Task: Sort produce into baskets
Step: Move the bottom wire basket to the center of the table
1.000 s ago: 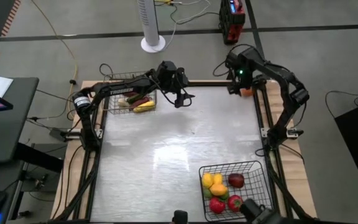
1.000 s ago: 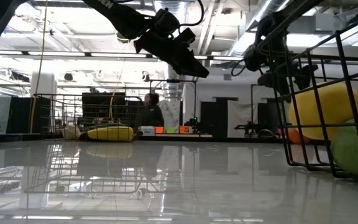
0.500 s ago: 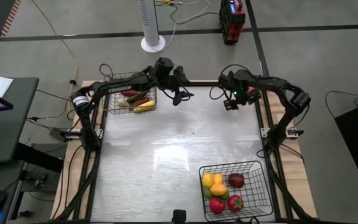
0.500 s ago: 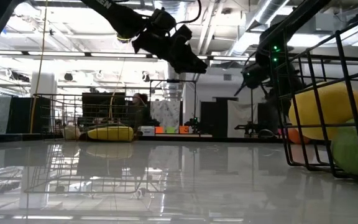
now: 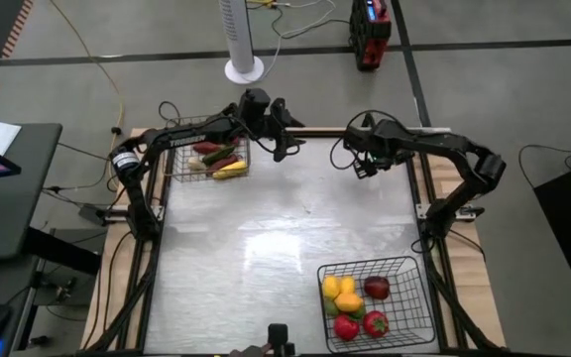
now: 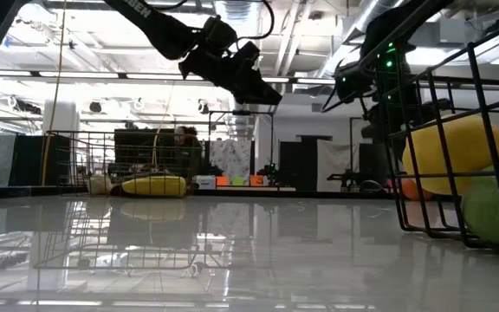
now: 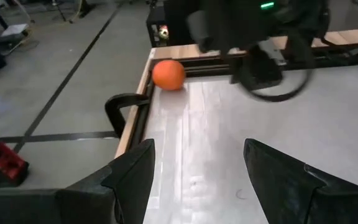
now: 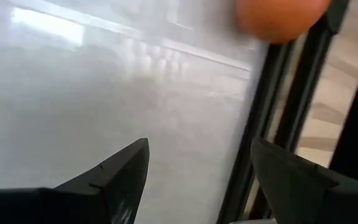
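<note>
An orange ball [image 7: 168, 74] lies in the table's far right corner, against the frame rail; it also shows in the right wrist view [image 8: 278, 18]. My right gripper [image 8: 201, 146] hangs open just to its left, tipped steeply down, with nothing between the fingers [image 5: 358, 164]. My left gripper [image 7: 197, 149] is open and empty too, hovering high by the far edge's middle [image 5: 290, 139], pointing toward the right corner. A grey wire basket [image 5: 178, 169] at the far left holds long produce. A black wire basket [image 5: 404, 266] at the near right holds round pieces.
Dark frame rails [image 7: 135, 121] run along the table's edges, with a clamp by the far right corner. A cable loop [image 5: 340, 149] hangs from my right arm. The wide middle of the white table [image 5: 276, 228] lies between the two baskets.
My right gripper has swung from over the far right corner toward the table's left and near side, sinking and tipping further down, and has stayed open. My left gripper has drifted slightly toward the far edge.
</note>
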Robot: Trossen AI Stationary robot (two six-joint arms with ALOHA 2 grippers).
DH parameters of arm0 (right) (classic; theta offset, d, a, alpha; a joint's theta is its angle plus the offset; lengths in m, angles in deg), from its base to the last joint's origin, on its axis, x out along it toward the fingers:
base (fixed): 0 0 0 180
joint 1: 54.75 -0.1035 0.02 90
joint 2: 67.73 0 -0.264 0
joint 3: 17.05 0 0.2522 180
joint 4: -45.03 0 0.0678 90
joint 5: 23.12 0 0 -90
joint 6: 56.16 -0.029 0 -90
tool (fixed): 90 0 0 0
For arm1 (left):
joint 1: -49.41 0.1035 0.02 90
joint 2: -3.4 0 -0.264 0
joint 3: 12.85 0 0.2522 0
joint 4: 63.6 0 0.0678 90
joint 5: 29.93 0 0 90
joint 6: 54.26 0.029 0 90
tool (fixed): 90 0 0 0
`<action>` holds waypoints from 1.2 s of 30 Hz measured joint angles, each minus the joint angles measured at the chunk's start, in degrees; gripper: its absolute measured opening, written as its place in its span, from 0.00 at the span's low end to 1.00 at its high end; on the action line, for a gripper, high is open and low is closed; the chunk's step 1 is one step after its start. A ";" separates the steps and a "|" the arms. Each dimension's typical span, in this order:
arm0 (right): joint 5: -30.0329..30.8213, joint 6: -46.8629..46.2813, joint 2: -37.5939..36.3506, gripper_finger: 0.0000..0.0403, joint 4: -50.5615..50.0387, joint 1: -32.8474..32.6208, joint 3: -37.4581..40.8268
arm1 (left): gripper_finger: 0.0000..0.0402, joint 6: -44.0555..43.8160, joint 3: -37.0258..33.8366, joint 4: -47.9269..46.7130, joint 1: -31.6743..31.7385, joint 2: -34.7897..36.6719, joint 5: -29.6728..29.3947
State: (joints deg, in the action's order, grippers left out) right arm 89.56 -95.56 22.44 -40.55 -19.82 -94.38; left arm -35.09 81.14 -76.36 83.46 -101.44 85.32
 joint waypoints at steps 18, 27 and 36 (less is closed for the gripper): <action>-11.01 -7.30 -7.47 0.77 3.38 -12.61 5.99 | 0.59 -0.52 0.00 0.15 -1.49 0.00 1.86; -11.03 -4.79 -7.43 0.77 15.25 -14.22 5.97 | 0.59 0.14 0.02 -1.63 -0.68 1.30 0.28; -35.48 1.25 -7.43 0.77 14.42 -24.48 5.97 | 0.59 1.61 0.02 -7.34 0.56 4.15 2.83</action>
State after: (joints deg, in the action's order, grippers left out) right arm 54.08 -94.31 15.01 -26.13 -44.30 -88.41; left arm -33.48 81.16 -83.70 84.02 -97.29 88.16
